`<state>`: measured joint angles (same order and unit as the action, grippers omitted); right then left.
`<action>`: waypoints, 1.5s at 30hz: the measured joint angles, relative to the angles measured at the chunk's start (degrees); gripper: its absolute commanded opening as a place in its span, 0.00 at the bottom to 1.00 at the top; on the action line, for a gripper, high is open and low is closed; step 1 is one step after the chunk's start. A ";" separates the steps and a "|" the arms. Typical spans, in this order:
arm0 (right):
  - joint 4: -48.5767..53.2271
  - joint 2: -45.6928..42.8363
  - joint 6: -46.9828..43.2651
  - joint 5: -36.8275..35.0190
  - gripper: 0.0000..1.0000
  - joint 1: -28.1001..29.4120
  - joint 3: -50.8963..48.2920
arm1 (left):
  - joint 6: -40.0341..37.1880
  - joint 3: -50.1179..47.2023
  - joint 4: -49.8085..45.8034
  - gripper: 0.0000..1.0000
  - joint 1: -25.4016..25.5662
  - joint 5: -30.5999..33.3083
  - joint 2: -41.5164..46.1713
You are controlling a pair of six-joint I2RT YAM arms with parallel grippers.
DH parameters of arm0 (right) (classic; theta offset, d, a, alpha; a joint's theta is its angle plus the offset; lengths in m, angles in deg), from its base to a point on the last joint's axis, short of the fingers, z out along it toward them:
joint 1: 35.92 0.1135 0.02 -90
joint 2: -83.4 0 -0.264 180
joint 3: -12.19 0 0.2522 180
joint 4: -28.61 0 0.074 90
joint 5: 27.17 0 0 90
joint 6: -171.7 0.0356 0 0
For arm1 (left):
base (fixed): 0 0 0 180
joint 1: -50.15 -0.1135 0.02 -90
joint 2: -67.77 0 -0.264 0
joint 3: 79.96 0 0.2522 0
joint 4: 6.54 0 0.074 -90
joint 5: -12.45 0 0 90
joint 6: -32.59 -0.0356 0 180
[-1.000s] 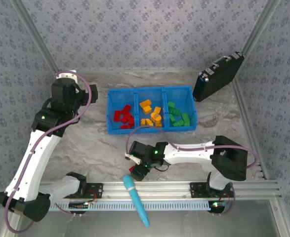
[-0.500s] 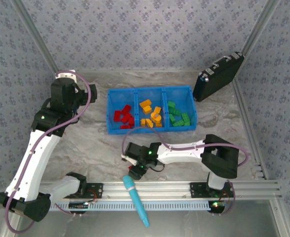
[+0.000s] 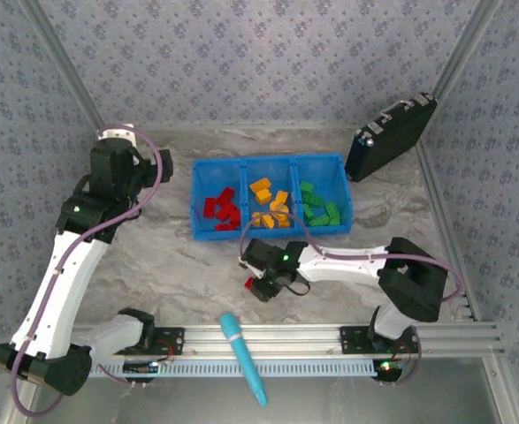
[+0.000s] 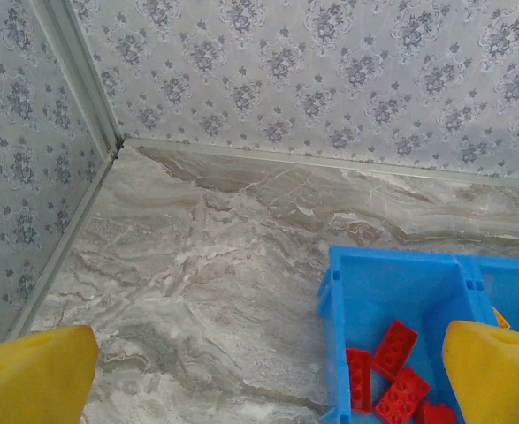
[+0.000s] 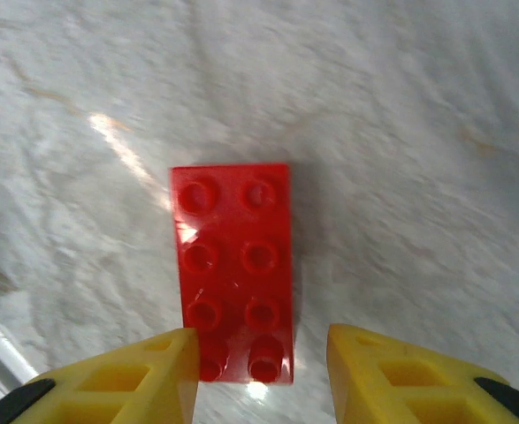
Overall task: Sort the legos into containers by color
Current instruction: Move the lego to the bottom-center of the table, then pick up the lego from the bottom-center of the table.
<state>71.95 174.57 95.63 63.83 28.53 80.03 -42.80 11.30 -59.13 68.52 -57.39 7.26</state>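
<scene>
Papered walls (image 3: 268, 62) with a grey flower print close the room in on three sides, and metal strips run up the corners. My desk (image 3: 171, 256) is a grey-veined marble-look slab that meets the walls along a thin metal edge. An aluminium rail (image 3: 330, 336) crosses its near side.

My left arm (image 3: 64, 265) reaches up the left side of the desk. Its tool (image 4: 263, 375) hangs near the blue bin's left end with the yellow fingers (image 4: 34, 375) wide apart and nothing between them. My right arm (image 3: 356, 265) lies low across the near part of the desk, pointing left.

The blue bin (image 3: 268, 161) sits toward the back of the desk, its three compartments side by side. Red bricks (image 3: 219, 210) are in the left one, orange-yellow bricks (image 3: 270, 205) in the middle one and green bricks (image 3: 321, 208) in the right one. A black case (image 3: 389, 134) leans tilted in the far right corner. A long cyan pen (image 3: 243, 358) lies across the rail.

One red brick (image 5: 234, 265) lies flat on the desk in front of the bin, studs up, two by four. My right tool (image 5: 259, 380) is over its near end with the fingers apart. The left finger is at the brick's edge and the right finger stands off it with a gap.
</scene>
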 measured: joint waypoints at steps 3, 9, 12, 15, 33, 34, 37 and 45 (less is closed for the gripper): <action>0.96 -2.40 0.20 -0.37 0.49 0.09 0.00 | 0.00 0.00 0.00 1.00 0.00 0.00 0.00; 1.03 -5.07 -0.24 -0.15 0.66 0.46 0.13 | 0.00 0.00 0.02 1.00 0.00 -0.42 0.00; 0.79 -5.03 -1.29 0.26 0.76 0.44 0.11 | 0.00 0.00 0.02 1.00 -0.02 -0.57 0.00; -0.04 -4.22 -2.60 0.90 0.78 0.37 0.11 | 0.00 0.00 0.02 1.00 -0.02 -0.85 0.04; -1.55 6.03 -8.70 1.16 0.30 -0.72 1.99 | -0.22 -0.09 0.04 1.00 -1.57 -1.49 0.02; -1.27 6.03 -9.03 1.14 0.28 -0.74 2.38 | -0.22 -0.09 0.07 1.00 -1.81 -1.55 0.02; 0.42 6.03 -9.44 1.11 0.25 -1.14 4.39 | -0.22 -0.48 0.48 1.00 -2.58 -2.08 0.11; 6.91 6.03 -12.81 1.36 0.25 -8.22 22.69 | -1.14 -1.92 0.24 1.00 -5.75 -4.33 2.29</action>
<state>78.86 180.61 82.82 65.18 20.31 102.72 -43.94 9.37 -58.89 62.77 -61.72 9.55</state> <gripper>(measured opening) 0.300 0.998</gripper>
